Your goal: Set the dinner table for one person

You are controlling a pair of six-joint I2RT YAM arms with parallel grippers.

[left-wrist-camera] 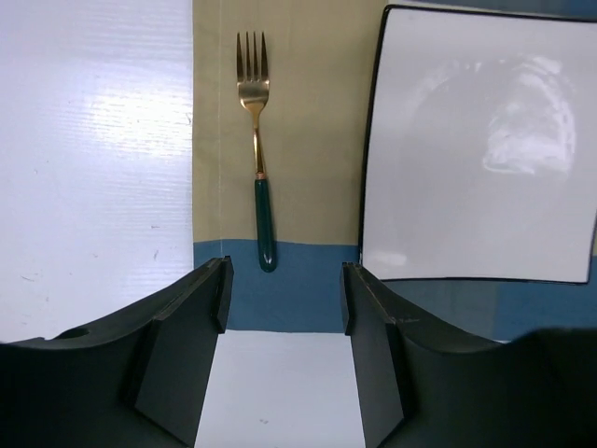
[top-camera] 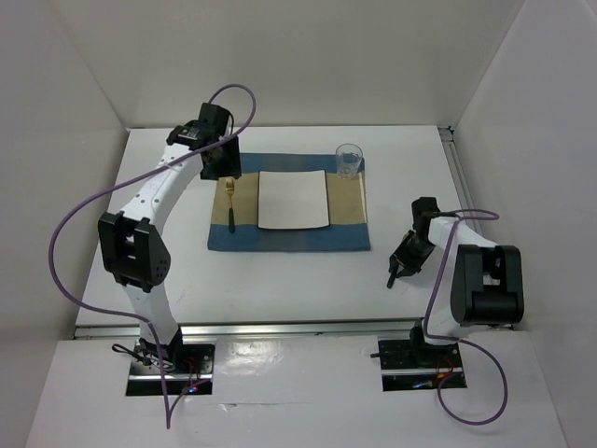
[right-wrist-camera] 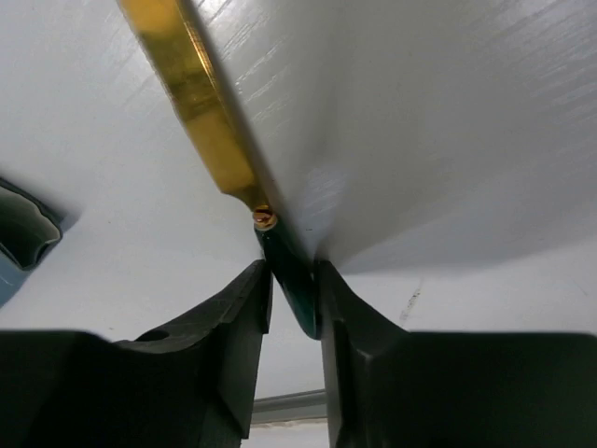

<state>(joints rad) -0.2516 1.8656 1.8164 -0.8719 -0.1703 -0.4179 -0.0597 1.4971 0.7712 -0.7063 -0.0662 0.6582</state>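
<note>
The white dinner table (top-camera: 280, 280) carries a blue-and-tan placemat (top-camera: 289, 241) with a white square plate (top-camera: 293, 199) in its middle. A gold fork with a green handle (top-camera: 228, 205) lies on the mat left of the plate. My left gripper (top-camera: 227, 170) hovers open and empty over the mat's far left edge; in its wrist view the fork (left-wrist-camera: 254, 121) lies beyond its gripper (left-wrist-camera: 283, 289). My right gripper (top-camera: 403, 257), right of the mat, is shut on the green handle of a gold knife (right-wrist-camera: 187, 84), held between its gripper (right-wrist-camera: 294, 280) close to the tabletop.
A clear glass (top-camera: 349, 161) stands on the mat's far right corner. A metal rail (top-camera: 280, 329) runs along the near edge and another (top-camera: 462, 177) along the right edge. White walls enclose the table at the back and sides.
</note>
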